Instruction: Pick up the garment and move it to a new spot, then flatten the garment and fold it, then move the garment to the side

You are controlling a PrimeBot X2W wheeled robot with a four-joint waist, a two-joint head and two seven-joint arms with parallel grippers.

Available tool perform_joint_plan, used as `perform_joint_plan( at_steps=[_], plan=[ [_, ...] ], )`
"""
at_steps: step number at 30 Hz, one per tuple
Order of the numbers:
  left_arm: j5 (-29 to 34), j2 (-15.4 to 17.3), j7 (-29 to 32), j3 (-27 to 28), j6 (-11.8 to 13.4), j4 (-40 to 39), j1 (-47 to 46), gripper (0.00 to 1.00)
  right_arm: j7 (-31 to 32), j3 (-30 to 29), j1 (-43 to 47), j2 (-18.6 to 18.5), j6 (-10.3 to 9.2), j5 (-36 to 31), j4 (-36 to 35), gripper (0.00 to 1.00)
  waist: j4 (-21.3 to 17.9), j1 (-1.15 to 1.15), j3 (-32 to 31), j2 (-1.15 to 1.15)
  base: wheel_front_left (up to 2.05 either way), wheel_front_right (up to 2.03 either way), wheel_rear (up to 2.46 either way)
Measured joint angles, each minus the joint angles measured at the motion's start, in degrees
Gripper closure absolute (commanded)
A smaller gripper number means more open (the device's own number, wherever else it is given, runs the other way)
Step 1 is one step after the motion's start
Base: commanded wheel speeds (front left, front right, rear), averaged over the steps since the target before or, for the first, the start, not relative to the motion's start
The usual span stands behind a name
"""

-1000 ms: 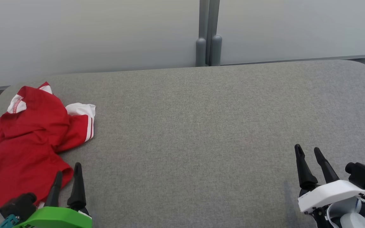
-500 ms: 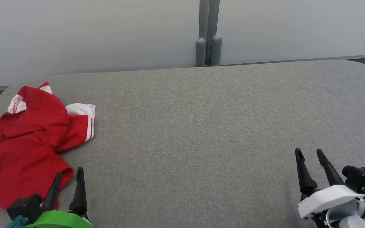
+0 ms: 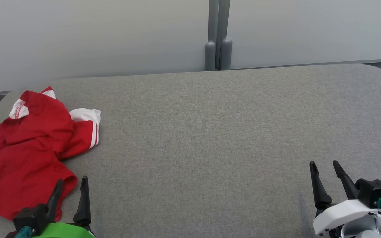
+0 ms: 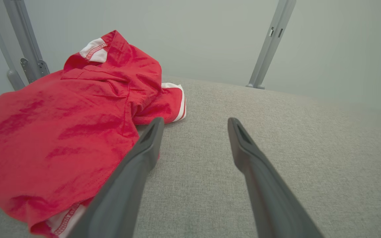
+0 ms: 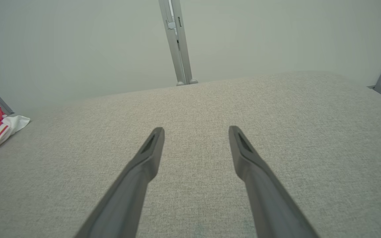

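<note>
Item 1, table (image 3: 210,125): grey cloth-covered top with rounded far corners, spanning the head view. The broad bare stretch from centre to right is the likely new spot, with ample room to spread and fold. Item 2, partition panels (image 3: 94,36): pale wall close behind the far edge, so lifts are better carried sideways or toward the robot than back. Item 3, garment (image 3: 28,145): red shirt with white trim, crumpled in a heap at the table's left end. Its left side lies at or over the rounded edge, which cannot be told, and one striped sleeve (image 3: 89,129) is thrown out to the right. It is unflattened, unfolded and not yet picked up. Item 4, twin grey posts (image 3: 218,49): upright at the panel joint behind mid-table, well apart from the work. Item 5, left gripper (image 3: 72,179): fingers spread wide, grasping nothing, tips at the garment's near hem. It seems placed for the first pick. Item 6, right gripper (image 3: 324,162): fingers likewise parted and unloaded, low at the near right, well apart from the garment.
</note>
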Motion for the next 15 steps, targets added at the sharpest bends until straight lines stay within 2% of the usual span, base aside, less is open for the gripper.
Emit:
perform_joint_plan(
  at_steps=[15],
  plan=[
    [5.76, 1.07, -1.65, -0.88, -0.07, 0.35, 0.29, 0.0, -1.59, -0.16, 0.24, -0.03, 0.01, -6.66, 0.27, 0.0, -0.36, 0.0, -0.04, 0.0, 0.0, 0.0, 0.0]
  ],
)
